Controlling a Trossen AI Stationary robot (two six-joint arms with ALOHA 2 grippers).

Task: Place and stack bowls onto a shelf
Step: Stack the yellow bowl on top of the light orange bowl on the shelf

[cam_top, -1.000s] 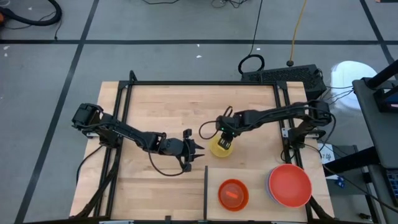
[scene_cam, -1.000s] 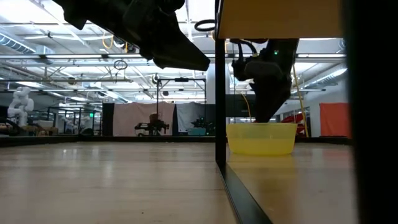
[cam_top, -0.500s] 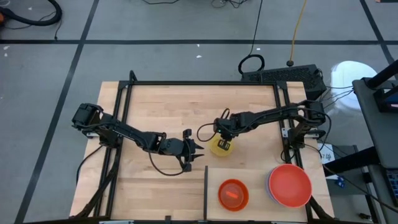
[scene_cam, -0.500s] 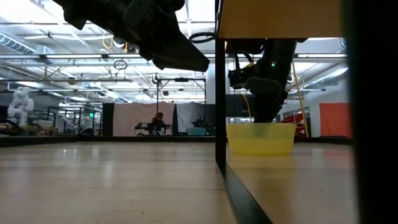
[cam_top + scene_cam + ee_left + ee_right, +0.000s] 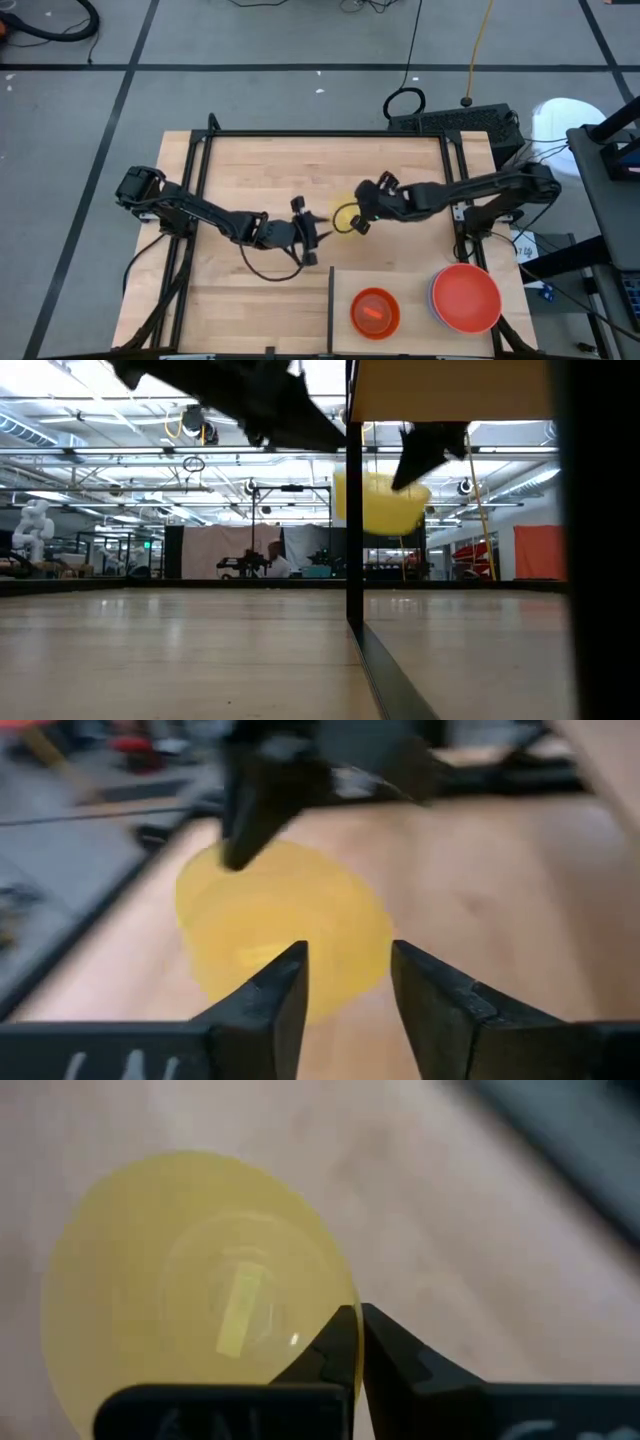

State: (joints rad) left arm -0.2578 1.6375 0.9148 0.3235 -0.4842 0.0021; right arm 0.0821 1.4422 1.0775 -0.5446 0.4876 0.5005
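A small yellow bowl (image 5: pixel 340 222) hangs in the air over the middle of the table, with my right gripper (image 5: pixel 358 224) shut on it. The low view shows the bowl (image 5: pixel 385 502) well above the tabletop, beside the shelf's dark upright divider (image 5: pixel 352 510). My left gripper (image 5: pixel 306 236) stands open just left of the bowl, fingers pointing at it; the bowl (image 5: pixel 285 925) lies beyond its fingertips (image 5: pixel 345 982) without touching them. An orange bowl (image 5: pixel 375 312) and a red bowl (image 5: pixel 466 298) rest on the shelf (image 5: pixel 412 285) at the near right. My right gripper pinches the yellow bowl's rim (image 5: pixel 335 1315) on the bowl's right side, one finger inside the wall and one outside. The fingers come from the table's right, slanting down. The bowl is lifted clear of the table and hangs tilted below the fingers (image 5: pixel 415 455).
The shelf's divider (image 5: pixel 330 310) runs toward the near edge between the two arms. A black frame (image 5: pixel 320 133) borders the table's far edge and sides. Bare tabletop (image 5: pixel 270 180) lies at the far left.
My right gripper has shut on the yellow bowl's rim and carried it up. The bowl, which stood upright on the table, now hangs tilted and clear of it.
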